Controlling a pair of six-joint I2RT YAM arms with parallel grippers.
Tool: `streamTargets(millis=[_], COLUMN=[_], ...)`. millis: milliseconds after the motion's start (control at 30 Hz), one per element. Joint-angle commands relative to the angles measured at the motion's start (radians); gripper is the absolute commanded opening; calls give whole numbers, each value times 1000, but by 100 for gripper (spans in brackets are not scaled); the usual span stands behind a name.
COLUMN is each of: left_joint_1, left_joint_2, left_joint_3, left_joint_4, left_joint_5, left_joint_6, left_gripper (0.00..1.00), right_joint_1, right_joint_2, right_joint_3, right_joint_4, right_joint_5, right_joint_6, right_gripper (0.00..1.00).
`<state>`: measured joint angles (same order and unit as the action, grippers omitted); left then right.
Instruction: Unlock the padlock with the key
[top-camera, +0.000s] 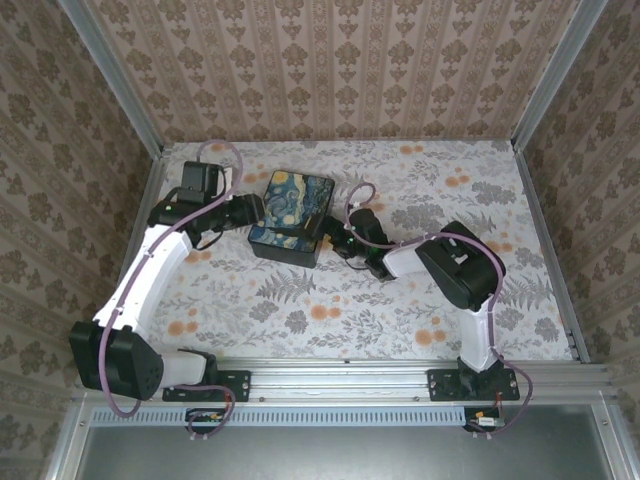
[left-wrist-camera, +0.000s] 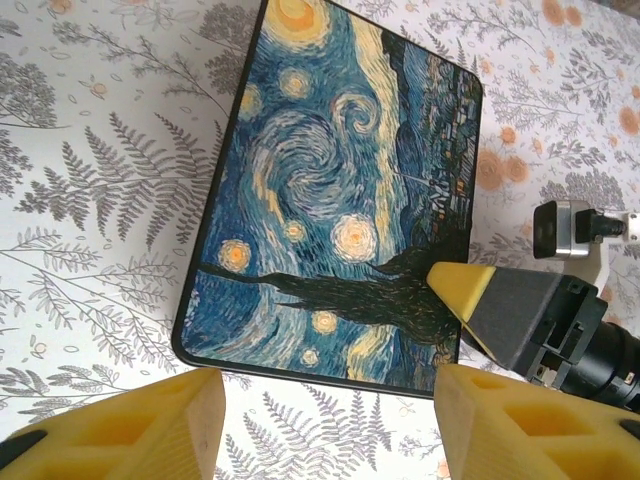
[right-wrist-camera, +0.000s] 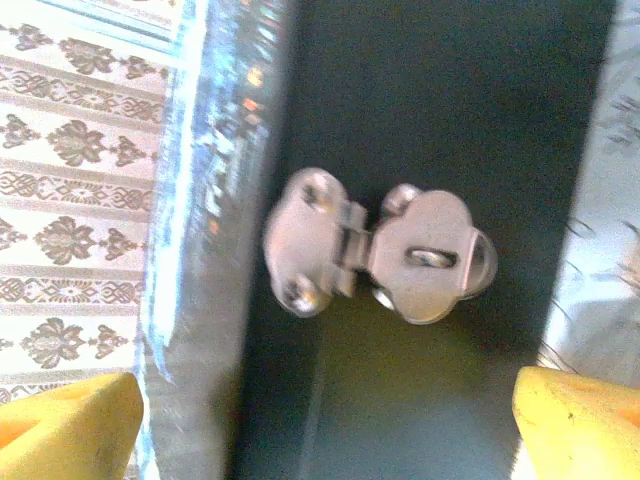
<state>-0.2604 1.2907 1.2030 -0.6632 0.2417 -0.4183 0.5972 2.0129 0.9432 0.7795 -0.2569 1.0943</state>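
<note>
Fingers open and empty, the left gripper (left-wrist-camera: 325, 400) and right gripper (right-wrist-camera: 325, 400) flank the painted box (top-camera: 290, 218), the right facing its hasp (right-wrist-camera: 380, 255).

box (left-wrist-camera: 330, 200): your lid shows blue and yellow swirls with a black tree shape; the side is near-black
latch (right-wrist-camera: 380, 245): you see plain silver
worktop (left-wrist-camera: 100, 200): white, with grey ferns and orange blossoms
walls (top-camera: 330, 70): beige, with brown damask motifs
left gripper (left-wrist-camera: 330, 400) fingers (left-wrist-camera: 150, 430): yellow
cables (top-camera: 105, 370): purple
</note>
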Motion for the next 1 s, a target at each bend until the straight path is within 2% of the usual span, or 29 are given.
streamTargets(millis=[0, 67, 133, 167, 200, 267, 333, 400, 467, 500, 600, 667, 700, 733, 800, 833, 867, 900, 933, 967], left_joint_1=[17, 24, 24, 23, 20, 10, 9, 8, 30, 66, 154, 154, 161, 168, 215, 243, 263, 280, 278, 259], left_joint_2=[-37, -39, -32, -23, -13, -11, -44, -98, -89, -61, 20, 73, 110, 109, 160, 215, 281, 260, 227, 246], left_joint_3=[33, 30, 14, -3, -22, -81, -184, -376, -562, -598, -654, -726, -748, -733, -771, -812, -863, -876, -858, -844], left_joint_4=[-38, -49, -45, -32, -7, 81, 239, 527, 836, 909, 1003, 1187, 1291, 1260, 1388, 1502, 1704, 1704, 1598, 1602], left_joint_5=[-16, -21, -49, -84, -117, -239, -385, -437, -491, -515, -396, -375, -375, -354, -289, -265, -249, -214, -202, -241], left_joint_6=[35, 51, 74, 81, 92, 89, 102, 289, 486, 487, 429, 472, 488, 496, 488, 459, 457, 445, 445, 460], left_gripper=[59, 59, 60, 69, 98, 100, 100, 100, 100, 100, 100, 100, 100, 100, 100, 100, 100, 100, 100, 100], right_joint_1=[-5, -11, -20, -24, -28, -35, -47, -76, -132, -172, -344, -446, -493, -525, -569, -576, -580, -584, -594, -595], right_joint_2=[17, -16, -84, -130, -179, -268, -354, -459, -577, -649, -759, -758, -752, -748, -720, -698, -668, -636, -586, -541], right_joint_3=[46, 43, 49, 55, 65, 109, 134, 96, -26, -108, -247, -294, -338, -392, -491, -504, -512, -523, -525, -534], right_joint_4=[54, -1, -130, -222, -333, -596, -815, -924, -850, -773, -669, -633, -552, -451, -213, -169, -119, -62, -30, 25], right_joint_5=[-20, -15, -14, -15, -4, 35, 126, 298, 428, 440, 373, 360, 345, 322, 280, 276, 275, 264, 227, 218], right_joint_6=[-32, -50, -111, -173, -246, -403, -567, -727, -869, -941, -1041, -1050, -1049, -1042, -1049, -1066, -1079, -1078, -1081, -1086], right_gripper=[96, 98, 100, 100, 100, 100, 100, 100, 100, 100, 100, 100, 100, 100, 100, 100, 100, 100, 100, 100])
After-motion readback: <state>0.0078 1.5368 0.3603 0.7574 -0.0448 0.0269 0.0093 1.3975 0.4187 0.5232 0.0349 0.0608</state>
